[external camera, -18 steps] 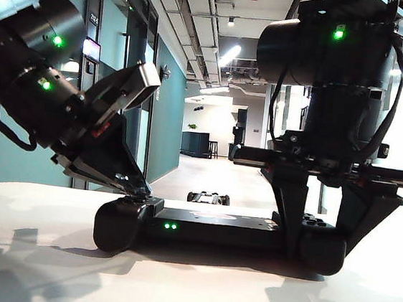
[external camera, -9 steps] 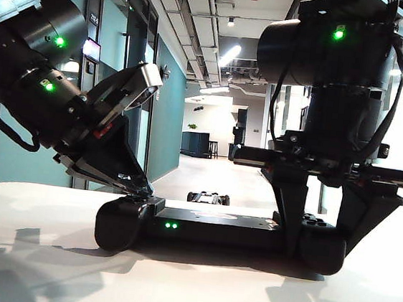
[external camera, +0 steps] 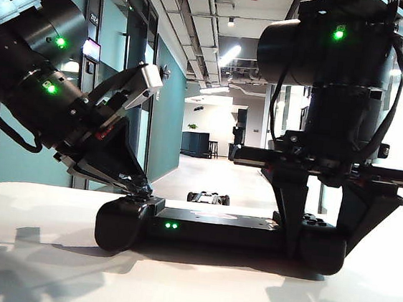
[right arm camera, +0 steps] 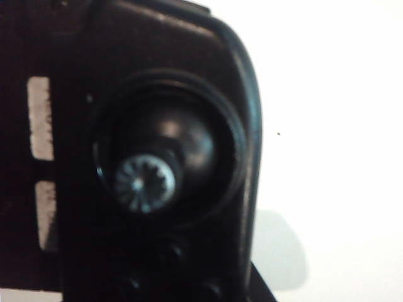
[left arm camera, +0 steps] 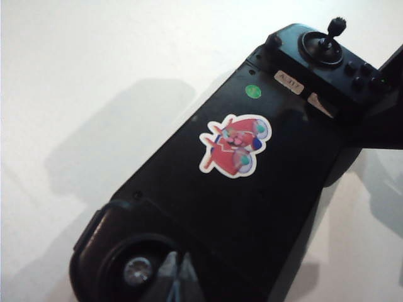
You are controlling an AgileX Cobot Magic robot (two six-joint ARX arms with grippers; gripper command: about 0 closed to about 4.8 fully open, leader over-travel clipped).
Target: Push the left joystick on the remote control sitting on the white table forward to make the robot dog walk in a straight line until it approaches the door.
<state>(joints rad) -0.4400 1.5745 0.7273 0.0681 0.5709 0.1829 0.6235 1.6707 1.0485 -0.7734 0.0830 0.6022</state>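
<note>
Pressing on the left joystick (external camera: 137,194), the left gripper (external camera: 138,188) leans down onto the left end of the remote control (external camera: 222,230), which lies flat on the white table (external camera: 45,264); its fingers look drawn together at the tip. At the remote control's right end the right gripper (external camera: 325,207) straddles the body, a finger before and behind it, clamping it steady. Beyond the remote control, down the corridor, the robot dog stands small and far off. Compared with a second ago, the left gripper has tipped slightly and the remote control has hardly moved; the dog looks unmoved.

From the left wrist, the fingertip (left arm camera: 179,280) touches the joystick cap (left arm camera: 137,270) beside the cartoon sticker (left arm camera: 235,145).

From the right wrist, the right joystick (right arm camera: 143,182) shows, blurred; no fingers visible.

Judgement: the push is under way; next, hold the stick forward steadily.
</note>
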